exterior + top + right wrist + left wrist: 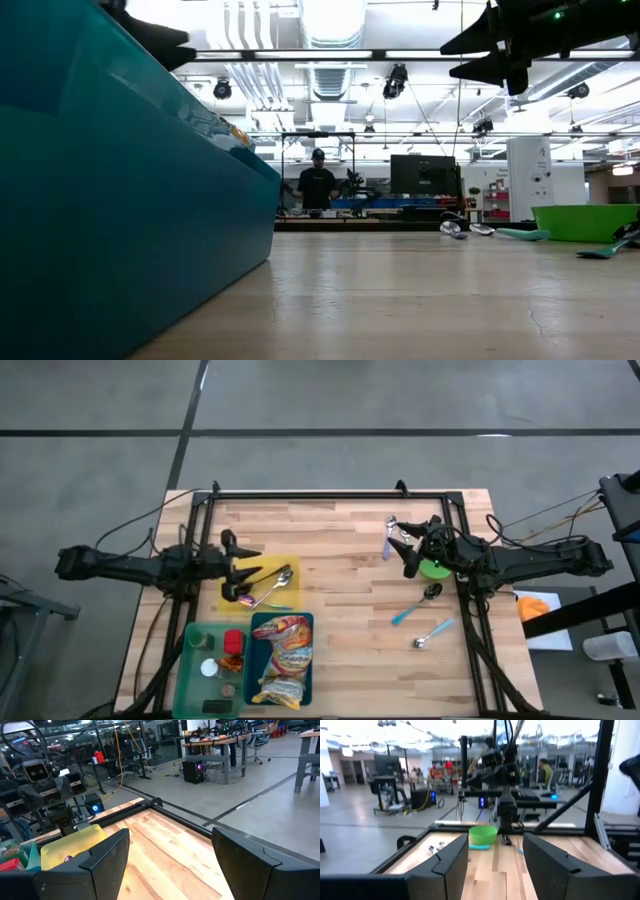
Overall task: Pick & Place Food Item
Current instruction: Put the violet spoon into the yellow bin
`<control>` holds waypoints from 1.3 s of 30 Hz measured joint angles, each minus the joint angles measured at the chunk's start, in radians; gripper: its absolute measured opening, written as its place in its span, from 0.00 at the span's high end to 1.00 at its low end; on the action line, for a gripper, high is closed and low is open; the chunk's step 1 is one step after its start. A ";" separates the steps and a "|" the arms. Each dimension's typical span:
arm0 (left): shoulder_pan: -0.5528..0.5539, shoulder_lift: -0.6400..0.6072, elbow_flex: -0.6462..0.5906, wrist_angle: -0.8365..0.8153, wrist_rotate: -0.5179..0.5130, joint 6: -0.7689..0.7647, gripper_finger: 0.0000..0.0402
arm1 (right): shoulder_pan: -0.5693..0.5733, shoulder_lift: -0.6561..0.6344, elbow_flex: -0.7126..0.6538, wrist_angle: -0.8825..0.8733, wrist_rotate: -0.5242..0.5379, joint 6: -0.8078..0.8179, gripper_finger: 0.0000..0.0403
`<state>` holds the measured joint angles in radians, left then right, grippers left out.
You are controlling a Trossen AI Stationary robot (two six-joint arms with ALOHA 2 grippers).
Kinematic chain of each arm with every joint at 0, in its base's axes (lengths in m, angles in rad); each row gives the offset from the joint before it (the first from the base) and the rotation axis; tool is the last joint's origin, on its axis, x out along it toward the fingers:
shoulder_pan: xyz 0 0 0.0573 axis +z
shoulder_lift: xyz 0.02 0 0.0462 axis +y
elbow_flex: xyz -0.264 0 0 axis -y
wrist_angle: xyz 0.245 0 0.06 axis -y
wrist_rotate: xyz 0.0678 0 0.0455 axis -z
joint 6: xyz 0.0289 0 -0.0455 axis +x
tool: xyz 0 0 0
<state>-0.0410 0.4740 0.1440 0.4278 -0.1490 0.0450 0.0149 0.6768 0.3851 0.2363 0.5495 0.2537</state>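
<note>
I see the left gripper [243,565] hovering over the yellow plate [290,565], fingers [451,865] spread, nothing between them. Right gripper [408,552] sits above the green bowl [434,569] near the counter's [340,650] right rail, fingers [107,852] spread wide, holding nothing. Snack bag [282,660] lies in the blue bin [306,622] at the front edge. Middle of the counter is bare wood, spoons [420,605] right of it.

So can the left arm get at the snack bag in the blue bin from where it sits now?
Probably yes. The left gripper hangs open and empty over the yellow plate, right beside the blue bin. The snack bag lies on top, uncovered, with nothing between them.
</note>
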 joint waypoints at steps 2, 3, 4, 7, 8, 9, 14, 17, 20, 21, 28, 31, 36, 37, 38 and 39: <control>0.000 -0.072 -0.036 -0.001 0.000 0.001 0.53 | 0.000 0.000 0.000 0.000 0.000 0.000 0.30; 0.000 -0.107 -0.053 -0.003 0.000 0.001 0.53 | 0.000 0.000 0.000 0.000 0.000 0.000 0.30; 0.000 -0.137 -0.068 -0.003 0.000 0.001 0.53 | 0.000 0.000 0.000 0.000 0.000 0.000 0.30; 0.000 -0.215 -0.106 -0.007 0.000 0.001 0.53 | 0.000 0.000 0.000 0.000 0.000 0.000 0.30; 0.000 -0.237 -0.116 -0.008 0.000 0.001 0.53 | 0.000 0.000 0.000 0.000 0.000 0.000 0.30; 0.000 -0.254 -0.123 -0.008 0.000 0.000 0.53 | 0.000 0.000 0.000 0.000 0.000 0.000 0.30; 0.000 -0.302 -0.140 -0.028 0.000 -0.001 0.53 | 0.000 0.000 0.000 0.000 0.000 0.000 0.30; 0.000 -0.301 -0.140 -0.050 0.000 -0.001 0.53 | 0.000 0.000 0.000 0.000 0.000 0.000 0.30; 0.000 -0.302 -0.140 -0.090 0.000 -0.001 0.53 | 0.000 0.000 0.000 0.000 0.000 0.000 0.30; 0.000 -0.302 -0.140 -0.106 0.000 -0.001 0.53 | 0.000 0.000 0.000 0.000 0.000 0.000 0.30; 0.000 -0.302 -0.141 -0.259 0.000 -0.003 0.53 | 0.000 0.000 0.000 0.000 0.000 0.000 0.30; 0.000 -0.302 -0.141 -0.347 0.000 -0.003 0.53 | 0.000 0.000 0.000 0.000 0.000 0.000 0.30; 0.000 -0.293 -0.141 -0.390 0.004 -0.003 0.53 | 0.000 0.000 0.000 0.000 0.000 0.000 0.30; 0.000 -0.293 -0.141 -0.390 0.004 -0.003 0.53 | 0.000 0.000 0.000 0.000 0.000 0.000 0.30; 0.000 -0.294 -0.141 -0.389 0.004 -0.003 0.53 | 0.000 0.000 0.000 0.000 0.000 0.000 0.30; 0.000 -0.294 -0.141 -0.390 0.004 -0.003 0.53 | 0.000 0.000 0.000 0.000 0.000 0.000 0.30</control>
<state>-0.0406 0.1805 0.0025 0.0381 -0.1452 0.0418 0.0150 0.6768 0.3851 0.2363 0.5495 0.2538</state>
